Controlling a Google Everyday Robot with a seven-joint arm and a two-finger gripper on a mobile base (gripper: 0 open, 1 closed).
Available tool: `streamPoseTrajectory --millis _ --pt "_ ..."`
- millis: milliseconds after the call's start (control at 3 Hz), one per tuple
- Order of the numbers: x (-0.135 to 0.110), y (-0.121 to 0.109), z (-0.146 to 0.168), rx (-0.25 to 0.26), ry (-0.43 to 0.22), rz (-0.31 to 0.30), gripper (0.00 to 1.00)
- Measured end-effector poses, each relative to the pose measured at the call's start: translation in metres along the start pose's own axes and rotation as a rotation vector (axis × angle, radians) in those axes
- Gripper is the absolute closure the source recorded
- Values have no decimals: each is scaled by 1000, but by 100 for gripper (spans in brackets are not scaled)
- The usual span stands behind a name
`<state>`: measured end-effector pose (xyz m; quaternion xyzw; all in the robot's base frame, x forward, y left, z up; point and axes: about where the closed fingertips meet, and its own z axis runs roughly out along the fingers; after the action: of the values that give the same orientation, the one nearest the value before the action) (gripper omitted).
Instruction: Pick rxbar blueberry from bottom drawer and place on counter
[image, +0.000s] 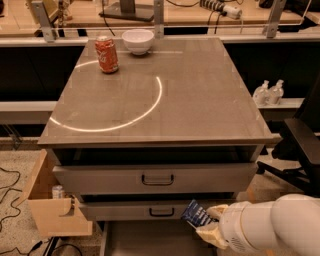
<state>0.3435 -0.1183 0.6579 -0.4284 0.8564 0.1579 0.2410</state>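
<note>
We log the tool (210, 223) low right, clamped on the rxbar blueberry (196, 215), held over the open bottom drawer (145, 242). Bar's long axis seems tilted up-left. Table (210, 105) top sits well above, up and behind the tool

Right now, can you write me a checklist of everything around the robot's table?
Surface: counter is glossy, with a white light arc; no bar on it yet.
Job's things: rxbar blueberry is held above the open bottom drawer.
Clutter: red soda can and white bowl at the counter's far edge.
Grippers: gripper is low on the right, fingers shut on the bar.
Cables: black cables on the floor, left.
Surroundings: cardboard box on the left; two bottles and a black chair on the right.
</note>
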Motion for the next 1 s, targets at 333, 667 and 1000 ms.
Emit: streamPoseTrajectory --millis 333,667,1000 --pt "-7 -8 -25 37 15 -25 100" --pt "-17 -9 -43 85 23 -49 100" --pt "-17 -9 -43 85 23 -49 100"
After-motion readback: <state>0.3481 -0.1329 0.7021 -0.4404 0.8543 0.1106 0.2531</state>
